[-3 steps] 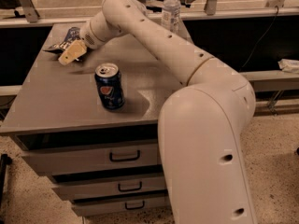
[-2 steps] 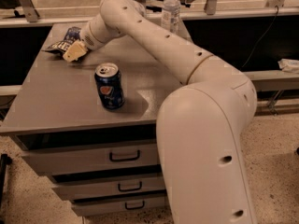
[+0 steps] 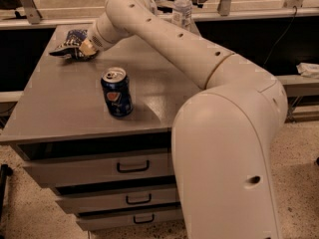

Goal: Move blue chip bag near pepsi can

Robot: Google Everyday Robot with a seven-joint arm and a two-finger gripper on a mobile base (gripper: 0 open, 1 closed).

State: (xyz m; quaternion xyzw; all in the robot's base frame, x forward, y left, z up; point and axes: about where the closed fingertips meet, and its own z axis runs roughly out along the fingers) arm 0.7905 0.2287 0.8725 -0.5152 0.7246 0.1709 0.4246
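The blue chip bag [image 3: 69, 44] lies crinkled at the far left corner of the grey cabinet top [image 3: 65, 108]. The pepsi can [image 3: 116, 92] stands upright near the front middle of the top, well apart from the bag. My gripper [image 3: 83, 50] is at the far left, right against the bag's right side, at the end of my arm that reaches across the top from the right.
A clear plastic water bottle [image 3: 182, 8] stands at the back edge, behind my arm. The cabinet has several drawers [image 3: 132, 167] below its front edge. My large white base [image 3: 224, 158] fills the right foreground. A rail runs behind the cabinet.
My gripper has hardly moved and is now closing on the chip bag. The can has not moved.
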